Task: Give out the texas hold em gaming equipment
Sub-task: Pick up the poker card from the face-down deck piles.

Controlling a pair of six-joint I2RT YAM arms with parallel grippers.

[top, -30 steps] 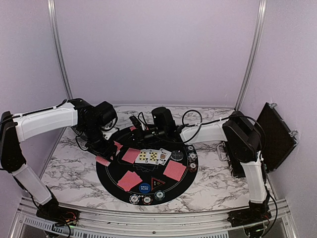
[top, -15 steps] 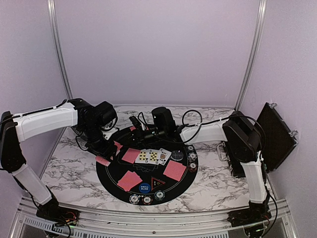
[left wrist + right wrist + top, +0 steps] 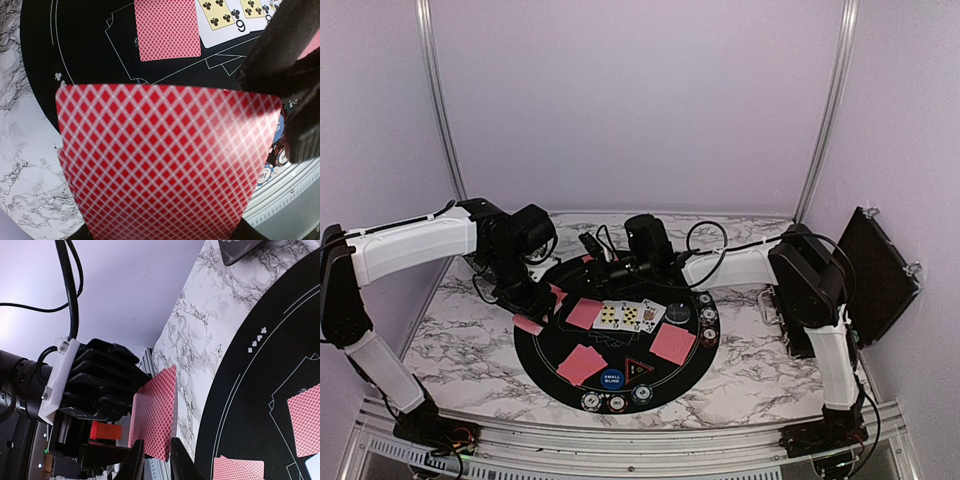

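My left gripper point(image 3: 165, 232) is shut on a deck of red-backed cards point(image 3: 165, 160) over the mat's left edge; the deck hides its fingers. My right gripper point(image 3: 157, 460) reaches in from the right. Its jaws stand narrowly open, one finger on each side of the lower edge of the deck's outer card point(image 3: 155, 415). On the black mat point(image 3: 545, 345) lie face-down cards point(image 3: 584, 313), point(image 3: 582, 363), point(image 3: 672, 343) and a row of face-up cards point(image 3: 628, 316). A blue button point(image 3: 611, 378), a triangular marker point(image 3: 638, 367) and chips point(image 3: 617, 403) sit near the front.
More chips point(image 3: 708, 316) and a dark button point(image 3: 677, 313) lie on the mat's right side. The black chip case point(image 3: 875, 275) leans at the far right. Cables loop behind the mat at the back. Marble table surrounds the mat.
The right gripper's jaws have narrowed slightly around the card's edge. Both arms and the things on the mat stay where they were.
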